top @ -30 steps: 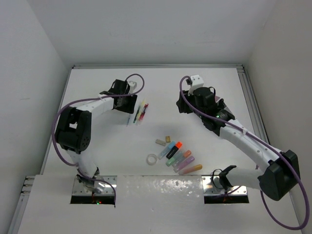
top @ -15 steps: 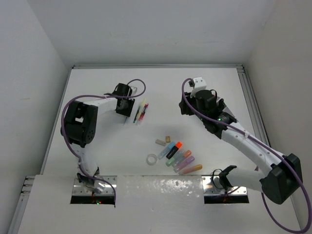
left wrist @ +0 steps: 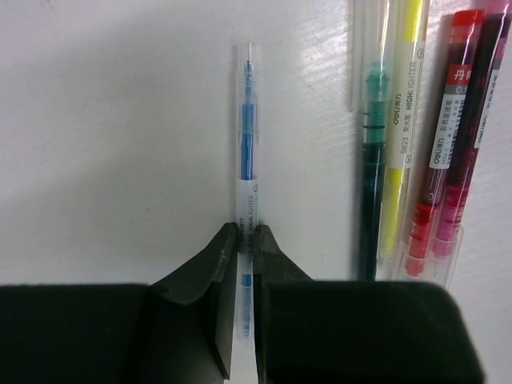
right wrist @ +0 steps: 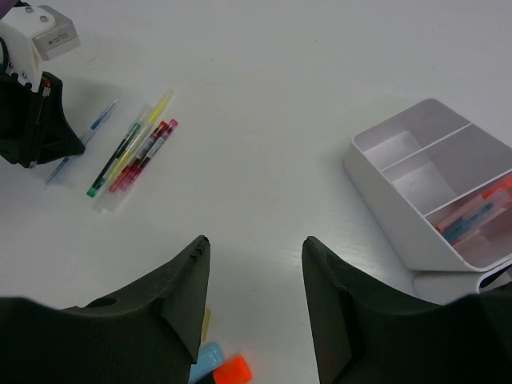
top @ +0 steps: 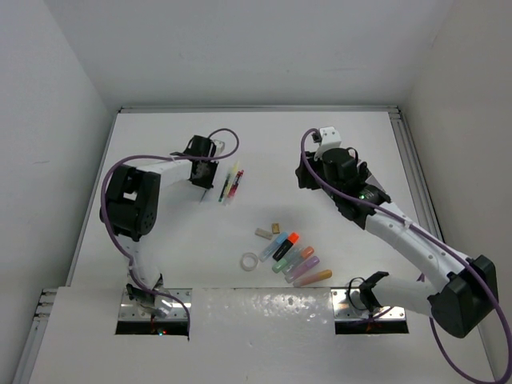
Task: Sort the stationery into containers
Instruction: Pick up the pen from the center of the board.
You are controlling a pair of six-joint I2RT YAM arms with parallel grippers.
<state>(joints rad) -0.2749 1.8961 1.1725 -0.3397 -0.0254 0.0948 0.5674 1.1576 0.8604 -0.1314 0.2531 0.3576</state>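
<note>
Pen lay clamped between my left jaws, blue, its tip poking ahead on the surface, just beside four other pens. My right jaws hung parted, empty; organizer sat well apart from the pens.

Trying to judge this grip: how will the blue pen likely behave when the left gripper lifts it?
Probably stiff and light: the blue pen is a thin, straight plastic barrel. Much of it juts past the left gripper, so it may tilt in the grip. Its smooth clear casing could slip.
</note>
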